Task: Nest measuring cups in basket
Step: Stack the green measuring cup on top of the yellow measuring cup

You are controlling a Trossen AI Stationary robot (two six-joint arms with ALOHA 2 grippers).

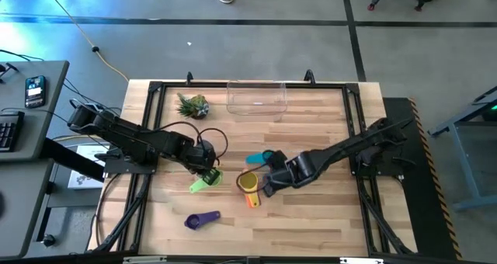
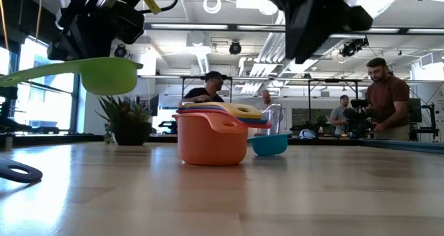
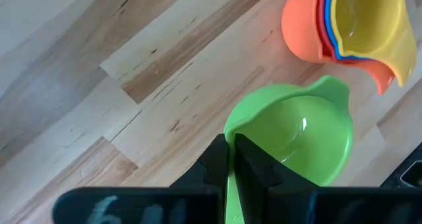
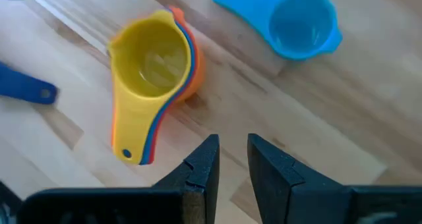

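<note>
The green cup (image 3: pixel 297 135), light, stiff and slick plastic, hangs above mid-counter by its flat handle, pinched in the left gripper (image 3: pixel 231 158). The right gripper (image 4: pixel 232 161), slightly parted and empty, hovers beside the nested stack (image 1: pixel 249 184).

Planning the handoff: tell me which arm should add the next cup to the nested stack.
Left. Its gripper is already shut on the green cup, lifted just beside the stack. The right gripper hangs empty near the stack.
</note>
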